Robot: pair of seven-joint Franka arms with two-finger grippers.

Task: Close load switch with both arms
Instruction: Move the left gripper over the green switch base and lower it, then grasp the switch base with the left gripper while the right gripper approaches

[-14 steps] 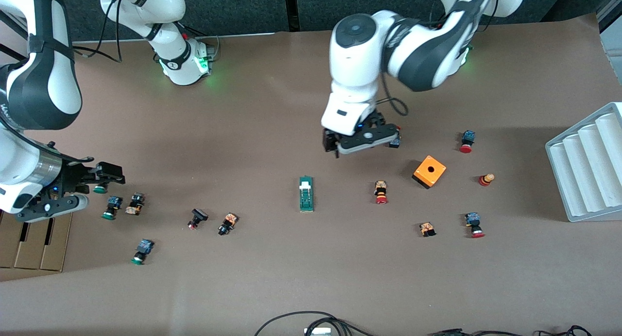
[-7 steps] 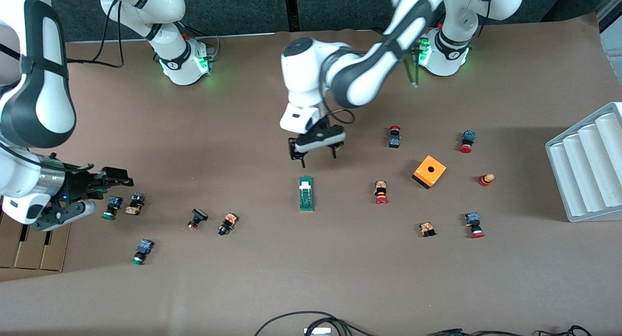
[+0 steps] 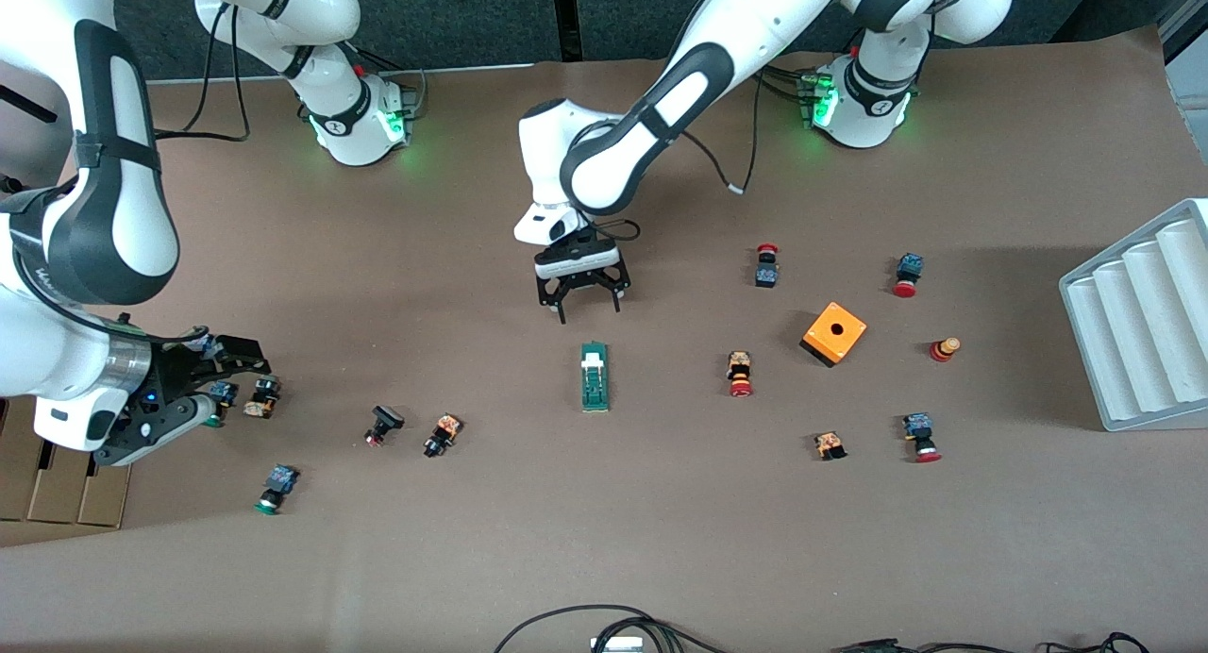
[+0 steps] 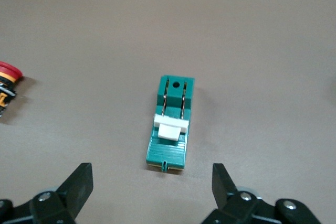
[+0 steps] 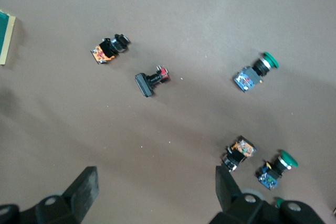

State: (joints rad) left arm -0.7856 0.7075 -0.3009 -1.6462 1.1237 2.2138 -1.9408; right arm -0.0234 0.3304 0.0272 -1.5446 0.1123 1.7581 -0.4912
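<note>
Right now the right gripper (image 3: 226,379), at the right arm's end of the table, is hanging w/ jaws spread wide and holding nothing, over a pair of small push buttons (image 3: 243,398). A green-capped button (image 3: 274,488) is lying nearer the front camera, w/ bare tabletop (image 3: 604,540) all round it. Two more buttons (image 3: 411,429) are sitting between that cluster and the load switch (image 3: 595,376), each apart from its neighbour. The switch is lying mid-table, long axis running toward the camera, open surface on every side, nothing touching it. The left gripper (image 3: 582,299) is hovering above the table beside the switch's end toward the bases, jaws released, empty. Toward the left arm's end an orange box (image 3: 834,333) and red-capped buttons (image 3: 741,374) are sitting well apart; a white ridged tray (image 3: 1142,318) is at the table edge.

Vs. a sec ago: the left gripper has swung in from nearer the orange box to line up w/ the switch; the right gripper has crept over the buttons.

Left wrist view is showing the switch (image 4: 171,123) close, its white handle (image 4: 170,128) partway along the green body. Right wrist view is catching only a corner of the switch (image 5: 6,38).
</note>
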